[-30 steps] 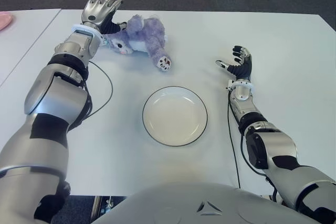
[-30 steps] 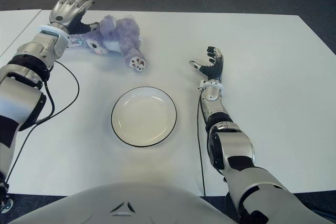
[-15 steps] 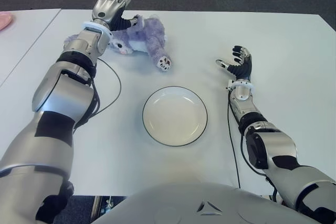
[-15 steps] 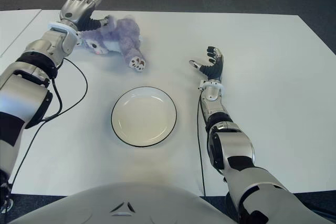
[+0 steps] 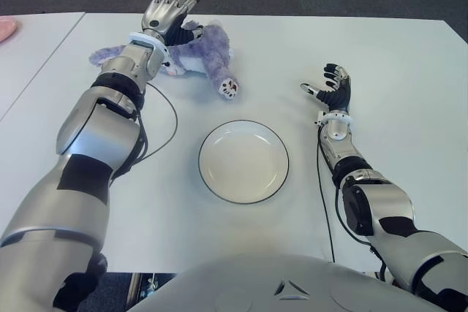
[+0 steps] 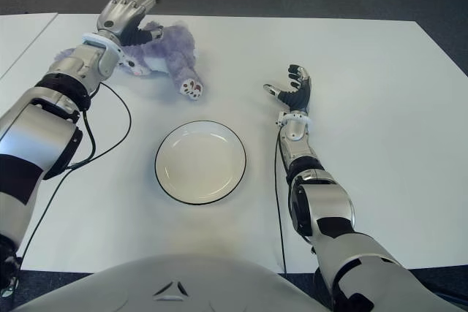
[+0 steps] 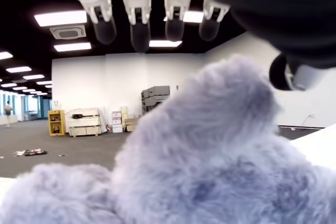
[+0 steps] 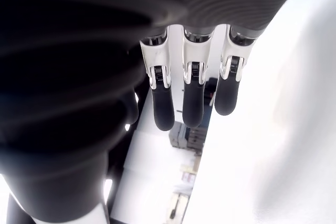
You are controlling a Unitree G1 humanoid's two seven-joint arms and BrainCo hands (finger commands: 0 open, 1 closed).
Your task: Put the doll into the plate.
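A purple plush doll (image 5: pixel 205 49) lies on its side at the far left of the white table (image 5: pixel 380 56), one white-soled foot pointing toward the plate. My left hand (image 5: pixel 170 14) hovers over the doll's head with its fingers spread; in the left wrist view the fingertips (image 7: pixel 137 31) hang above the fur (image 7: pixel 210 156) without closing on it. The white plate (image 5: pixel 243 161) with a dark rim sits empty in the middle of the table, nearer to me than the doll. My right hand (image 5: pixel 330 85) shows right of the plate, palm facing left, fingers relaxed and holding nothing.
A dark cable (image 5: pixel 164 126) loops on the table beside my left forearm. A second table (image 5: pixel 29 49) adjoins on the left, with a pink object (image 5: pixel 6 28) at its far edge. Dark floor lies beyond the far table edge.
My left hand has moved to the right, from beside the doll's head to over it. The doll, the plate and the right hand have not moved.
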